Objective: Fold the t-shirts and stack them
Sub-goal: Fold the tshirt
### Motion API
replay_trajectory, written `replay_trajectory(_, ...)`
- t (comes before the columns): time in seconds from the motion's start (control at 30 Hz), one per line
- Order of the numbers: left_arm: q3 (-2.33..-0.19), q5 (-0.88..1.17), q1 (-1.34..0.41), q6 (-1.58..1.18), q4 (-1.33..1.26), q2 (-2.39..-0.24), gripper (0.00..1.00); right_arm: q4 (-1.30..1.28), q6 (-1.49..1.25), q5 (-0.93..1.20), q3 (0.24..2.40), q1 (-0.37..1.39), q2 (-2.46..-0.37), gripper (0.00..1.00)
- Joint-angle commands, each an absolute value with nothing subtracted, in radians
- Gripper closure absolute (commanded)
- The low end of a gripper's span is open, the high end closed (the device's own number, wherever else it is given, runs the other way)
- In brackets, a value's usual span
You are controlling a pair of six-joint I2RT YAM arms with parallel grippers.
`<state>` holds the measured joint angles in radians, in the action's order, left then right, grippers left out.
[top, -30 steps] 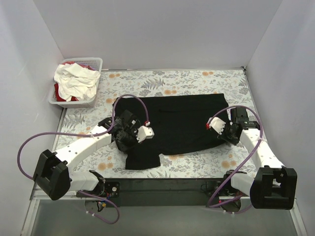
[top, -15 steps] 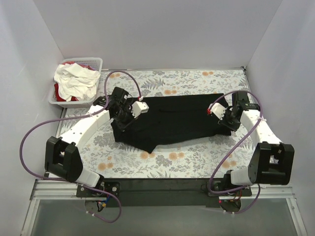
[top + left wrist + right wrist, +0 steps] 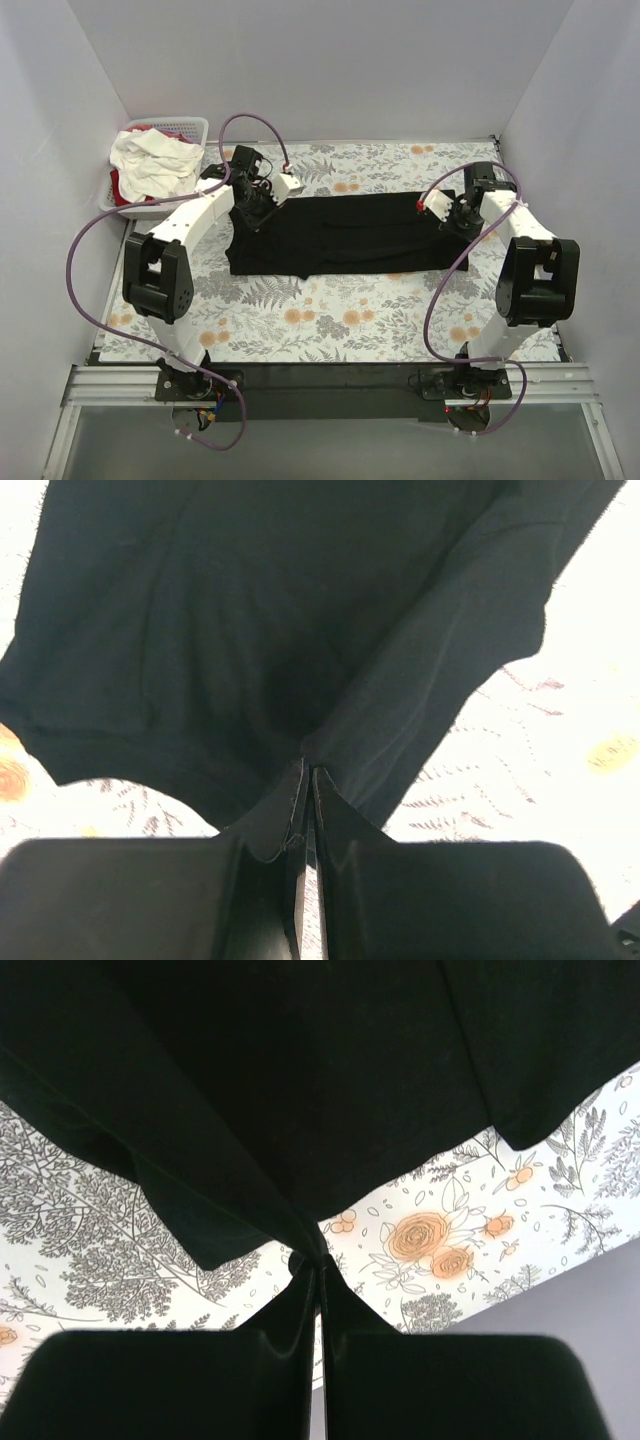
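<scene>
The black t-shirt [image 3: 340, 235] lies folded lengthwise across the middle of the flowered table. My left gripper [image 3: 247, 212] is shut on its far left edge; in the left wrist view the fabric [image 3: 250, 630] hangs pinched between the jaws of that gripper [image 3: 308, 772]. My right gripper [image 3: 457, 218] is shut on the shirt's far right edge; the right wrist view shows the cloth [image 3: 300, 1090] bunched at the tips of that gripper [image 3: 320, 1262]. White shirts [image 3: 152, 163] and a red one [image 3: 118, 185] lie heaped in the basket.
The white slotted basket [image 3: 150, 208] stands at the far left corner by the left wall. White walls close the table on the left, back and right. Purple cables loop off both arms. Flowered tabletop [image 3: 350, 310] shows in front of the shirt.
Both grippers have carried the shirt's near edge away from me toward the back, folding the shirt in half into a narrower band. Both arms now reach far out.
</scene>
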<state>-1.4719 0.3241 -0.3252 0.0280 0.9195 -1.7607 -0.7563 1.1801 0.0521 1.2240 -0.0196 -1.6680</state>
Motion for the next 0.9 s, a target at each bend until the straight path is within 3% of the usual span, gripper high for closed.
replay_trajectory(0.0, -1.535, 0.344, -0.318, 0.061, 0.902, -1.795, 1.0, -0.781, 1.261, 0.049, 1.281, -0.025, -1.695, 0.99)
replay_trajectory(0.87, -1.638, 0.354, -0.262, 0.069, 0.859, -1.957, 1.0, -0.755, 1.27, 0.014, 1.445, -0.018, -1.901, 0.99)
